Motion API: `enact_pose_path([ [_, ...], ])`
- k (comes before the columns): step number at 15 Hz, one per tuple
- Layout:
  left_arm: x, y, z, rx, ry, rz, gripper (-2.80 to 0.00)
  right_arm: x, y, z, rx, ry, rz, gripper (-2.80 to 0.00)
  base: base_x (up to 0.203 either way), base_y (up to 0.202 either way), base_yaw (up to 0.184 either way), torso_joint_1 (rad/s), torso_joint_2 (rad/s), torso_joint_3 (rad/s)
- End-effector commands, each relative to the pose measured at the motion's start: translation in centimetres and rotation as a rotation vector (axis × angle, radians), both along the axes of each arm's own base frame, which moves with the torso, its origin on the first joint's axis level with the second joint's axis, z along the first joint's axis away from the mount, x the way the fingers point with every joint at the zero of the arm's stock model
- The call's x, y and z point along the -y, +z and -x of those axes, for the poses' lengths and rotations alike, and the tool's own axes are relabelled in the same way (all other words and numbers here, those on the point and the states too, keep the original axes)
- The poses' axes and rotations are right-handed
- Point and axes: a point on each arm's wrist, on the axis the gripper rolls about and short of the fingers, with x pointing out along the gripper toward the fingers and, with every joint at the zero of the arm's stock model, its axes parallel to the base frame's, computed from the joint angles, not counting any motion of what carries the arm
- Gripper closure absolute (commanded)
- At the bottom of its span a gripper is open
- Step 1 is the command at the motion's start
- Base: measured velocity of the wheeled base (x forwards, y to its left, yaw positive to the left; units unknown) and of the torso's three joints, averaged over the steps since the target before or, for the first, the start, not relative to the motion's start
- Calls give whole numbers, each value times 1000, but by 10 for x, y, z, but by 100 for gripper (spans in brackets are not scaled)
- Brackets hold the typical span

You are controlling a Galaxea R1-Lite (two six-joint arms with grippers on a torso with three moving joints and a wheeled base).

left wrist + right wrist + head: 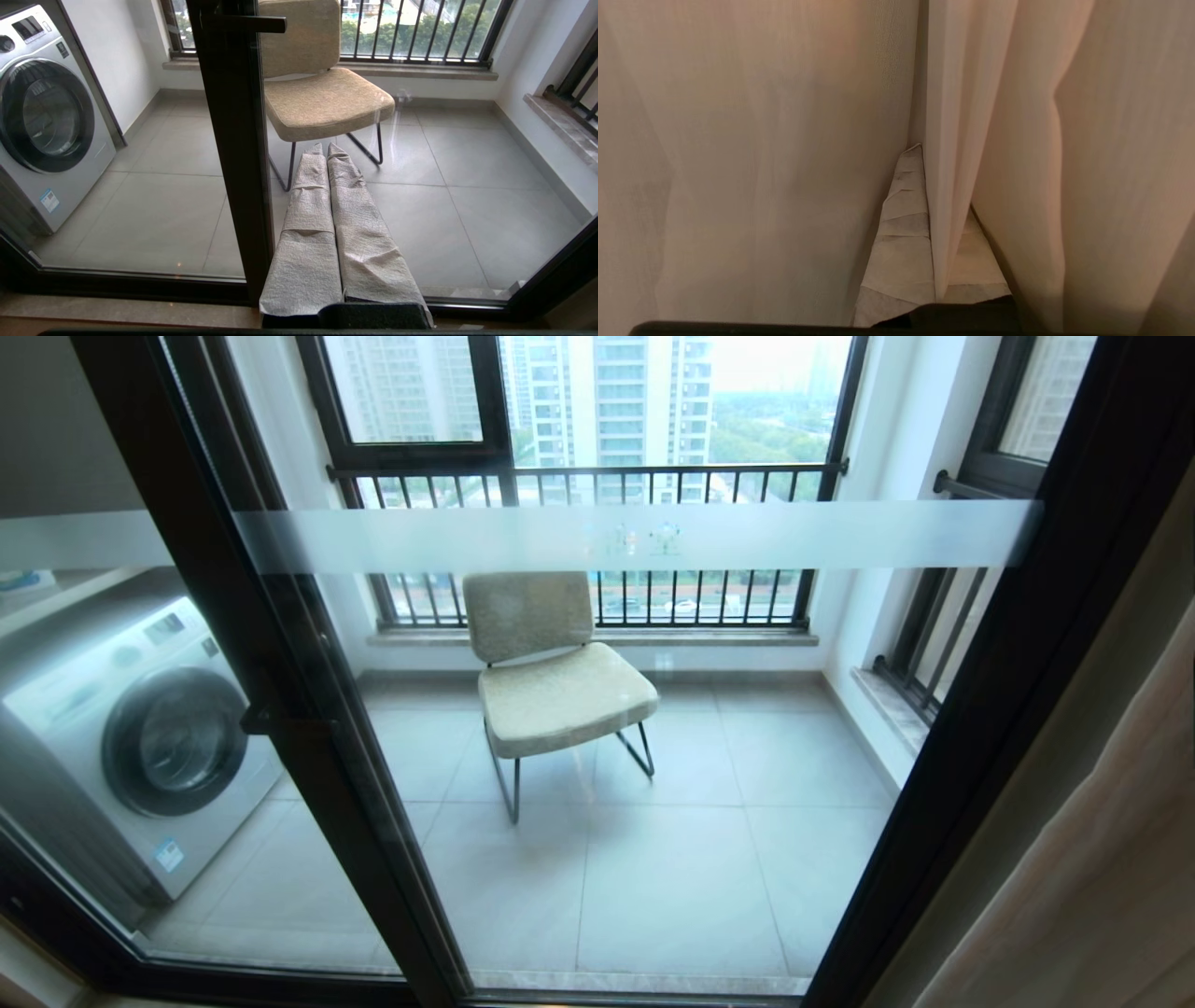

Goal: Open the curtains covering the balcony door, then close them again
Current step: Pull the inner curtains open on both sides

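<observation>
A beige chair [551, 681] stands on the grey tiled floor [672, 887], a washing machine [140, 747] at the left, barred windows [597, 476] behind, daylight outside.

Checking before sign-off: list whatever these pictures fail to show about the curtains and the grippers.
- Head view: the curtains are cut off by the right edge, so their extent is unknown.
- Head view: neither gripper shows.
- Right wrist view: a curtain fold covers one fingertip of the right gripper.
- Right wrist view: curtain fabric hides the balcony door.
</observation>
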Motion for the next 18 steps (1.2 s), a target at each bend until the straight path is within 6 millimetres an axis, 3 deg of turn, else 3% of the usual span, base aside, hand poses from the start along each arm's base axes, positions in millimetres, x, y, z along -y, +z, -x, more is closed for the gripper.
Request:
enact_pose_path([
  [1, 0, 0, 0, 0, 0, 1, 0, 38, -22, 2, -26, -59, -36, 0, 0, 0, 0, 0, 0, 0],
  [4, 0, 0, 0, 0, 0, 1, 0, 55, -28, 16, -35, -90, -41, 0, 0, 0, 0, 0, 0, 0],
  [7, 0, 0, 0, 0, 0, 1, 0, 58, -28, 23, -37, -102, -40, 0, 0, 0, 0, 0, 0, 0],
  [13, 0, 0, 0, 0, 0, 1, 0, 27, 5, 34, -9, -9, 34, 0, 0, 0, 0, 0, 0, 0],
  [18, 0, 0, 0, 0, 0, 1, 0, -12, 24, 48, -11, 212, 52, 0, 0, 0, 0, 0, 0, 0],
])
